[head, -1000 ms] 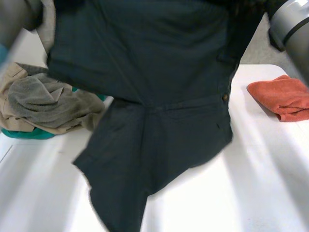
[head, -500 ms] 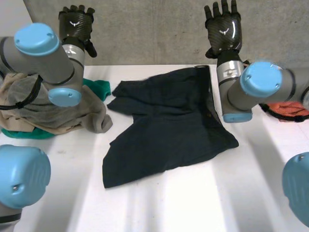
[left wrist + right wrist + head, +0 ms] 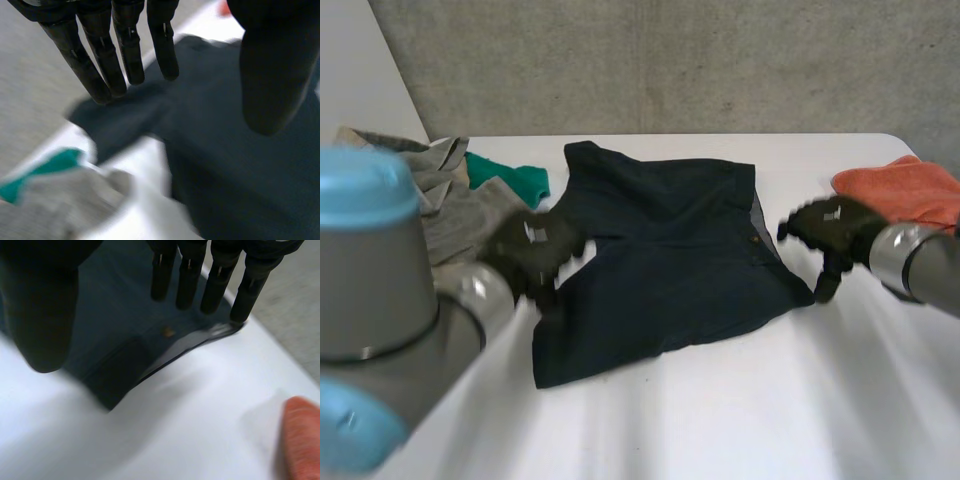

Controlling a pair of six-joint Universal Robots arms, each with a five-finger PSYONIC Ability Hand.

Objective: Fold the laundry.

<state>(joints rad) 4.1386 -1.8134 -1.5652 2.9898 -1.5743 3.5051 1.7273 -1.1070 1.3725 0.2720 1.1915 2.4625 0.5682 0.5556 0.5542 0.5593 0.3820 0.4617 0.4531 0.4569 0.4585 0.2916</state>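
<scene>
Dark navy shorts (image 3: 660,260) lie spread flat in the middle of the white table (image 3: 740,420), waistband toward the right. My left hand (image 3: 532,253) hovers over the shorts' left edge with straight, spread fingers (image 3: 102,65) and nothing in them; the dark cloth (image 3: 225,165) lies under the palm. At the shorts' right edge my right hand (image 3: 832,232) is also open; its fingers (image 3: 200,275) hang above the waistband (image 3: 165,347) and a small button (image 3: 169,331), holding nothing.
A heap of grey and beige clothes (image 3: 455,210) with a teal piece (image 3: 505,175) lies at the table's left; the teal and grey cloth (image 3: 45,195) is beside my left hand. An orange towel (image 3: 910,190) sits at the right edge, its corner (image 3: 302,435) near my right hand.
The shorts, held up a second ago, were let go and now lie on the table. Both hands went up open behind them, then came down to the shorts' left and right edges.
</scene>
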